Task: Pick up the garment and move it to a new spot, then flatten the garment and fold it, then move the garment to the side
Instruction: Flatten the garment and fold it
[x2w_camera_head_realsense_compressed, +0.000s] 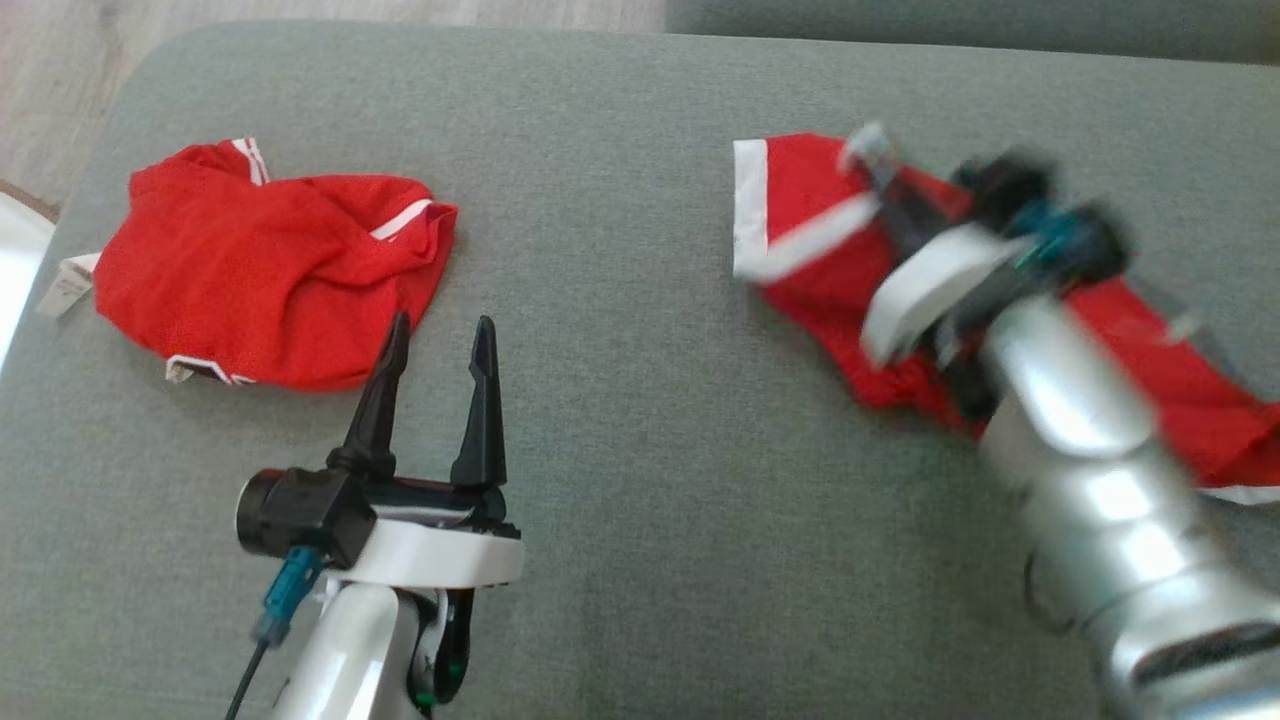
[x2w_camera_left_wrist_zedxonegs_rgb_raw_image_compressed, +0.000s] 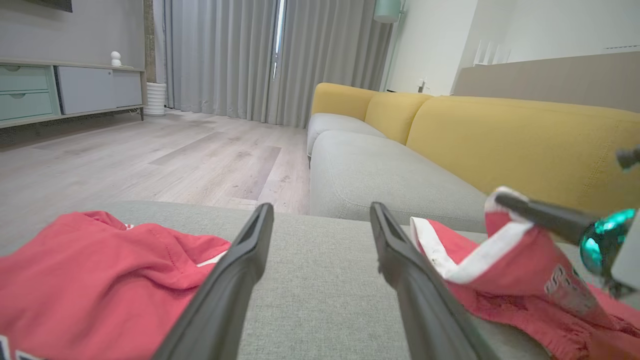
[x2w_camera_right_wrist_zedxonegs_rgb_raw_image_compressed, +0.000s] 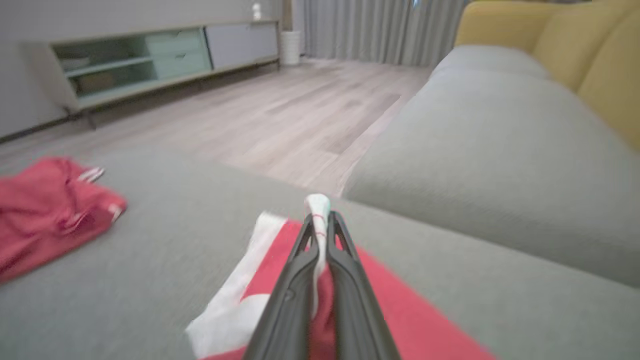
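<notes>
Head view, left to right. Wood floor (x2w_camera_head_realsense_compressed: 60, 80) shows at the upper left corner. Grey cushion (x2w_camera_head_realsense_compressed: 620, 420) takes up most of the frame.

Second red garment (x2w_camera_head_realsense_compressed: 270, 270) lies crumpled on the cushion's left part, with white stripes showing and a pale label (x2w_camera_head_realsense_compressed: 66, 287) sticking out at its left edge.

Left gripper (x2w_camera_head_realsense_compressed: 443, 325) sits just right of and below that heap, fingers spread wide with nothing between them. One fingertip overlaps the heap's lower right edge in the picture; cannot tell whether it touches.

Bare cushion lies between the two pieces, which are well apart.

Garment (x2w_camera_head_realsense_compressed: 800, 190), red with a broad white trim (x2w_camera_head_realsense_compressed: 748, 200), lies on the cushion's right part and runs down to the right frame edge.

Right gripper (x2w_camera_head_realsense_compressed: 868, 150) is over it, blurred.

Right wrist view: the two fingers are pressed together on a fold of the white trim, which pokes up between the tips. Red cloth lies under them.

Left wrist view: the pinched fold stands raised above the rest of the garment, which rests on the cushion. Yellow sofa (x2w_camera_left_wrist_zedxonegs_rgb_raw_image_compressed: 500, 135) is behind.
</notes>
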